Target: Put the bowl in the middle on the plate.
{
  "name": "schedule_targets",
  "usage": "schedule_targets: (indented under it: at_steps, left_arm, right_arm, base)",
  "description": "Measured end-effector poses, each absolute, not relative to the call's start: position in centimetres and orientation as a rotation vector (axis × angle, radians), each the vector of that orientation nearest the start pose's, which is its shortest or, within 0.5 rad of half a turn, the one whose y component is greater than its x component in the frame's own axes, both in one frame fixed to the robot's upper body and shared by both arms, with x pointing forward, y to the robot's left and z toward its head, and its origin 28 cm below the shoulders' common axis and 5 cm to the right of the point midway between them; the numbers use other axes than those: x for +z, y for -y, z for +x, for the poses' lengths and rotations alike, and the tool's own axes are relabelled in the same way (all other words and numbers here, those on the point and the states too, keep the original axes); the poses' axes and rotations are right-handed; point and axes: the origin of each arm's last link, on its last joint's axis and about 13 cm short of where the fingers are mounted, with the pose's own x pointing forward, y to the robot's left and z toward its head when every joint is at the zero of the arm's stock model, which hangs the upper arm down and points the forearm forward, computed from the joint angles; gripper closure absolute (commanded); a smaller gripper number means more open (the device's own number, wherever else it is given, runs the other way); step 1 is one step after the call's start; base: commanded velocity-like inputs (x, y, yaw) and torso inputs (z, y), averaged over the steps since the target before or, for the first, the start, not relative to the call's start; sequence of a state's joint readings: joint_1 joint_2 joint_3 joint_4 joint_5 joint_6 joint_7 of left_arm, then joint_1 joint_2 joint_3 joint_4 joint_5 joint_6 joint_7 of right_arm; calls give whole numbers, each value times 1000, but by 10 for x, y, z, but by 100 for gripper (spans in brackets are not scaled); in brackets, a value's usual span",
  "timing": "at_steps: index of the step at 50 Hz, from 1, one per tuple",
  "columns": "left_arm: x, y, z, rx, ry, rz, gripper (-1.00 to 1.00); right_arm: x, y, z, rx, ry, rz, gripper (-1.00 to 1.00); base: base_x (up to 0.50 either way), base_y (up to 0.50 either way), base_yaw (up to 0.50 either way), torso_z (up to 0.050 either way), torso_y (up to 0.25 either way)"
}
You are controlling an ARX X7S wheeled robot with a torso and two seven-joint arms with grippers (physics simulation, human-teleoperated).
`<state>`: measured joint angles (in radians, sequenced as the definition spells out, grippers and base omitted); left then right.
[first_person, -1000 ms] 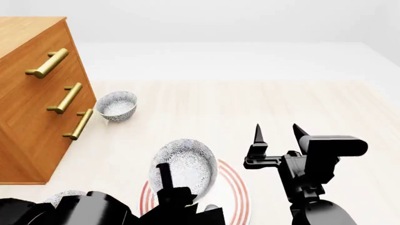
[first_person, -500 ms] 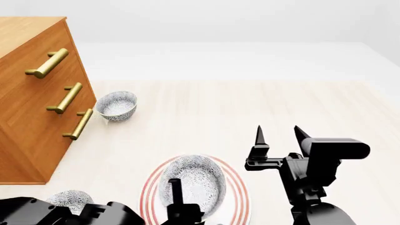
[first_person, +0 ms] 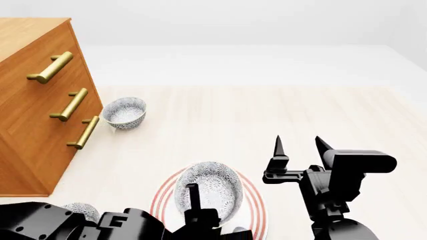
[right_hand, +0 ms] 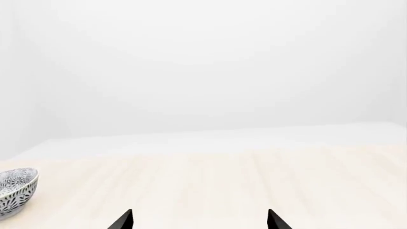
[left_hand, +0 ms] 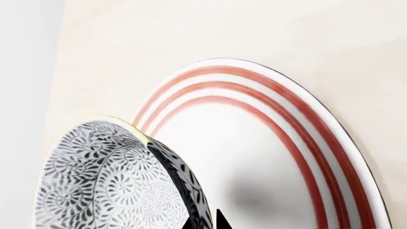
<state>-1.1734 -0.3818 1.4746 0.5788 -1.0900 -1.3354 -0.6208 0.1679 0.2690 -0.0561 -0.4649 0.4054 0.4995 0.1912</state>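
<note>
Since the earlier frame the bowl (first_person: 209, 191) has risen slightly, tilted over the plate (first_person: 255, 200), pinched at its rim by the left end effector (first_person: 194, 196), partly cut off below. Right end effector (first_person: 299, 144) gapes wide, empty. No writing shows.

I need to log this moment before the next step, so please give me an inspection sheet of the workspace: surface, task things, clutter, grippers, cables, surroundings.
Surface: pale wood-look floor, bare apart from the items below.
Job's things: the bowl is over the plate, tilted; whether it rests there cannot be told.
Clutter: a second bowl beside the drawer unit; a third bowl partly hidden behind the left arm.
Grippers: left gripper at the bowl's near rim, one finger inside it; right gripper open, empty, raised clear of the plate.
Cables: nothing seen.
Surroundings: wooden drawer unit with brass handles; plain white backdrop.
</note>
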Motion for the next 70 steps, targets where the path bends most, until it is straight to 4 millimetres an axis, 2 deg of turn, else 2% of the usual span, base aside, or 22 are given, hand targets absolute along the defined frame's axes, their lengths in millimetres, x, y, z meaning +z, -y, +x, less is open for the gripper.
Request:
schedule_targets:
  at_steps: [40,41,59,70]
  left_arm:
    - [127,-141,212,-877,-436,1179,100]
    - [127,-141,212,-877,-437,1180,-100]
    - [133,-142,213,-853,-422,1209,-100]
    - [158,-148,205,-891,-417,1197,-100]
  right_arm:
    - [116,119,228,47,88,75,-100]
    - [116,119,228,47,87,75,-100]
    - [117,119,228,48,90,73,-100]
    - [119,119,228,49,93,72,-100]
  base:
    - [0,0,0,0,0]
    - [0,0,0,0,0]
    - [0,0,0,0,0]
    - [0,0,0,0,0]
